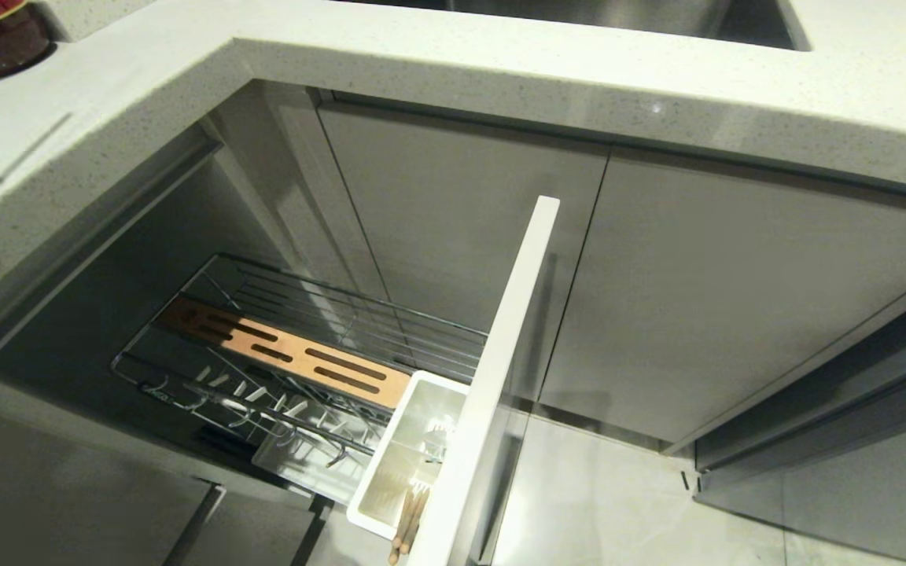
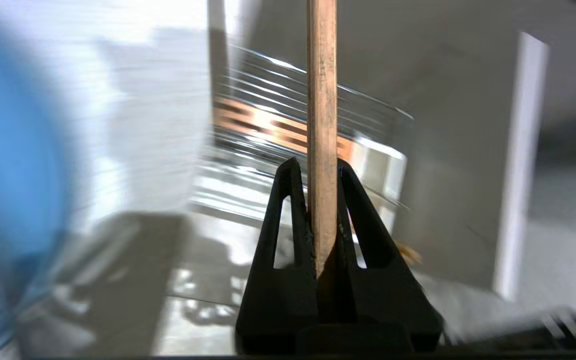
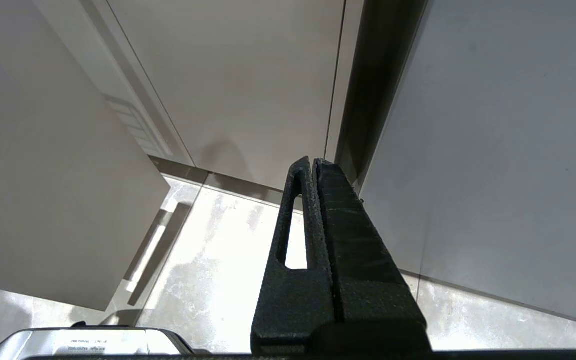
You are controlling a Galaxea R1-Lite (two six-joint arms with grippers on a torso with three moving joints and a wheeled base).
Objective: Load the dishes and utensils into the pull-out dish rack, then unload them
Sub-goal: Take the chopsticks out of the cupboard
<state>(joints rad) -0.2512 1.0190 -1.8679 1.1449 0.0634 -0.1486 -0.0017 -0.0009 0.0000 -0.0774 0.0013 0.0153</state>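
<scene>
Dish rack, head view: I see the pull-out dish rack (image 1: 303, 354), a chrome wire basket with a slotted wooden strip (image 1: 288, 351) and a white panel front (image 1: 500, 369), drawn out of the grey cabinet under the speckled white countertop (image 1: 500, 71).
Rack contents, head view: the plate prongs (image 1: 264, 401) stand bare; the white plastic utensil cup (image 1: 406, 456) holds light wooden chopsticks (image 1: 408, 519) leaning out at its near end and something silvery I can't make out.
Arms, head view: neither shows.
Left wrist view: my left gripper (image 2: 324, 210) is clamped on a slim wooden chopstick (image 2: 322, 100) that sticks straight out past the fingertips, with the rack blurred beyond it.
Blue shape, left wrist view: a light-blue blur (image 2: 8, 175) fills one edge; I judge it the round plate, outside the rack.
Right wrist view: my right gripper (image 3: 315, 200) is parked with fingers pressed together on nothing, facing cabinet doors and pale floor tiles (image 3: 218, 250).
Progress: no plate or bowl is racked; whether this chopstick is going in or coming out I can't say.
</scene>
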